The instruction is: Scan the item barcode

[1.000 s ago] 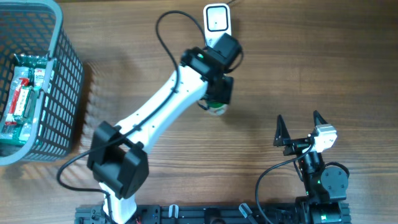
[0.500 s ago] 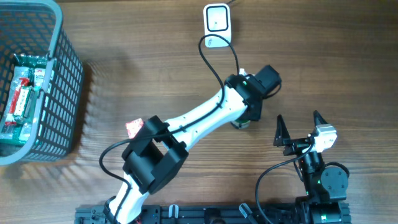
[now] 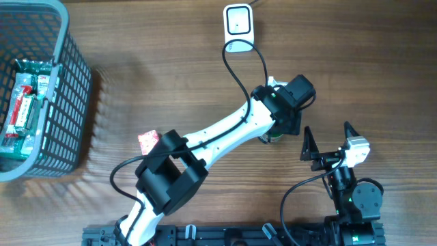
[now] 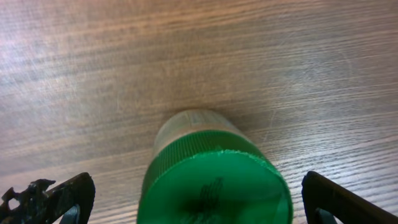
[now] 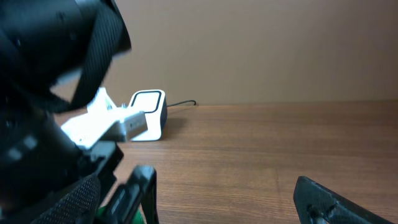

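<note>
1. The left gripper [image 4: 199, 202] has just opened. Its jaws now stand wide, one dark fingertip [image 4: 53, 196] at each edge of the wrist view, and neither touches anything.
2. Between them the bottle [image 4: 211, 168] stands upright on the wooden surface [image 4: 298, 68], its green cap facing the camera. A moment ago the jaws were closed on it; now it stands free.
3. A second ago the left arm held the bottle farther back and to the left, closer to the scanner [image 3: 239, 20]. It has since swung right and nearer, and the bottle now sits right of centre, well apart from the scanner and just left of the right gripper [image 3: 328, 133].
4. The right gripper has not moved. Its jaws are wide and empty, at the near right.
5. My reading is that this bottle has had its pass at the scanner and has been set down on the done side. The frames do not show whether the code actually registered.
6. Farther out, a small red item [image 3: 148, 140] lies on the surface beside the left arm, and the basket [image 3: 75, 89] at far left holds packets.
7. The next move probably calls for lifting the left jaws straight up, so that neither fingertip clips the cap and tips the bottle.
</note>
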Controlling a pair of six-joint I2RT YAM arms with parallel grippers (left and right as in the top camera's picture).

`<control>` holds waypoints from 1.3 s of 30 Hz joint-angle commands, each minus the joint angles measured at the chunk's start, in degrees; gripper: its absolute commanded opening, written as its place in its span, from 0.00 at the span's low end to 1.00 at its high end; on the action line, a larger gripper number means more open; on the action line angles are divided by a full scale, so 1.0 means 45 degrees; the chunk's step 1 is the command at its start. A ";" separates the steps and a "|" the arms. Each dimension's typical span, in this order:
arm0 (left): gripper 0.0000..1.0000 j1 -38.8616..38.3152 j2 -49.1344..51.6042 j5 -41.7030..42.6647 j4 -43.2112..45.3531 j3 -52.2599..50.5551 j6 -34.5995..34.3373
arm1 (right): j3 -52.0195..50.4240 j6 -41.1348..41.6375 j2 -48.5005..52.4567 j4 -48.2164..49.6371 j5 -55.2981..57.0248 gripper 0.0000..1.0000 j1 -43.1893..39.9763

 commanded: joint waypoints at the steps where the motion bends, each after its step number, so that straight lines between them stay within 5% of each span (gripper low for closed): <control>1: 1.00 0.0627 -0.1433 -0.0272 -0.0306 0.0967 0.1039 | -0.0010 -0.0063 -0.0102 0.0039 -0.0015 1.00 -0.0078; 9: 1.00 0.4216 -0.3847 -0.0267 -0.3342 0.1656 0.0874 | -0.0010 -0.0063 -0.0102 0.0044 -0.0015 1.00 -0.0078; 15: 1.00 0.6815 -0.3823 -0.0117 -0.6936 0.1399 0.0816 | -0.0010 -0.0058 -0.0102 0.0044 -0.0015 1.00 -0.0078; 19: 0.94 0.7864 -0.3798 -0.0058 -0.7606 -0.0005 0.0811 | -0.0010 -0.0053 -0.0102 0.0044 -0.0015 1.00 -0.0078; 23: 0.85 0.8723 -0.3803 -0.0058 -0.7592 -0.1710 0.0806 | -0.0010 -0.0058 -0.0102 0.0044 -0.0015 1.00 -0.0078; 26: 0.66 0.9316 -0.3803 0.0053 -0.7067 -0.3206 0.0743 | -0.0010 -0.0063 -0.0102 0.0039 -0.0015 1.00 -0.0078; 39: 0.69 0.9476 -0.3803 0.0491 -0.2919 -0.7941 0.0714 | -0.0010 -0.0058 -0.0102 0.0044 -0.0015 1.00 -0.0078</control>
